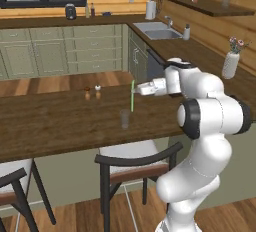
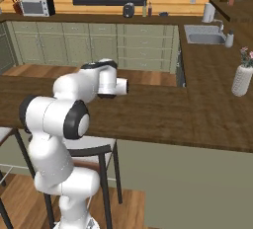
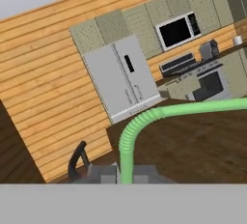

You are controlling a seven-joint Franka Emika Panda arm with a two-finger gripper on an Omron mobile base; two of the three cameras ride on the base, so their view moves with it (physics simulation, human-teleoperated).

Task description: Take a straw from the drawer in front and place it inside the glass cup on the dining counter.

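Observation:
A thin light-green straw (image 1: 132,96) stands upright in my gripper (image 1: 136,90), which is shut on its upper part and reaches in from the right. In the hand view the straw (image 3: 140,121) rises from between the fingertips of the gripper (image 3: 125,174) and curves off to the right. The small clear glass cup (image 1: 124,119) stands on the dark wood dining counter (image 1: 60,126), and the straw's lower end hangs just above and to the right of its rim. Among the sage-green cabinet fronts at the back I cannot tell which is the drawer.
Two small shakers (image 1: 93,93) stand on the counter behind and to the left of the cup. A dark-framed chair (image 1: 135,161) sits under the counter's near edge. A white vase with flowers (image 1: 231,63) is on the right counter, and a sink (image 1: 157,31) lies beyond.

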